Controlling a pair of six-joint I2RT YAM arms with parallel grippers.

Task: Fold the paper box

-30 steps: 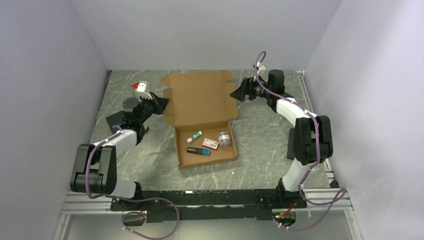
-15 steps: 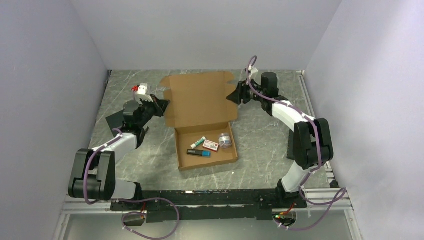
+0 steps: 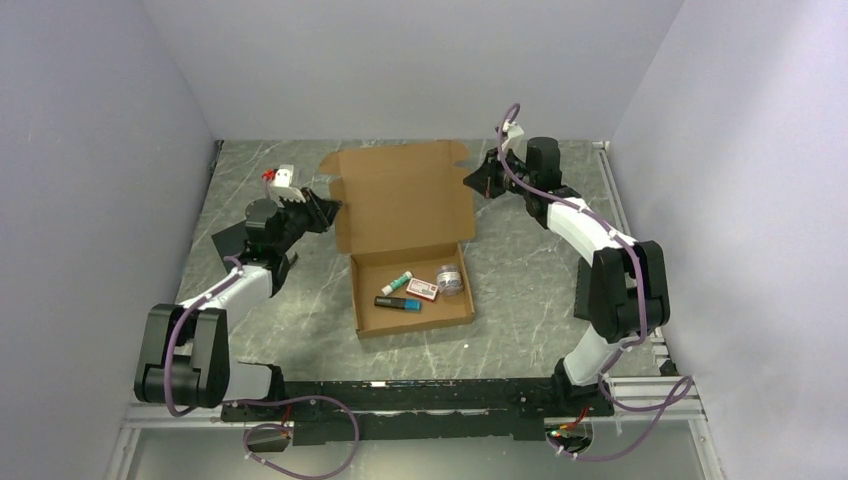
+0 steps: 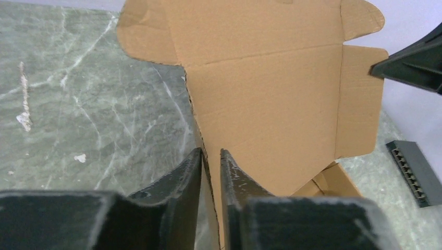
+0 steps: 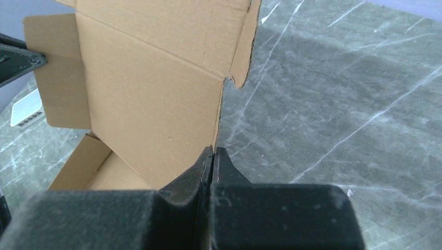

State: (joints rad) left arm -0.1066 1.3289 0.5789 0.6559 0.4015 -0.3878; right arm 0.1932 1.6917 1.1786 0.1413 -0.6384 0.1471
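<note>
The paper box [image 3: 404,205] is brown cardboard, its lid standing up behind a shallow tray [image 3: 365,300]. At the lid's left edge sits my left gripper [image 3: 333,209]. In the left wrist view its jaws [image 4: 211,152] stand slightly apart around that edge of the paper box [image 4: 271,104], with a gap on the inner side. My right gripper [image 3: 470,186] is at the lid's right edge. In the right wrist view it [image 5: 213,149] is shut on the bottom of that edge of the paper box [image 5: 151,104].
Inside the tray lie a white tube [image 3: 397,282], a dark marker [image 3: 397,303], a small card [image 3: 421,290] and a round jar [image 3: 449,279]. A black pad [image 3: 226,241] lies on the marble table [image 3: 520,290] behind the left arm. Walls close in on three sides.
My right gripper closed on the lid's right edge. The left gripper's jaws, shut on the left edge before, have eased slightly apart.
</note>
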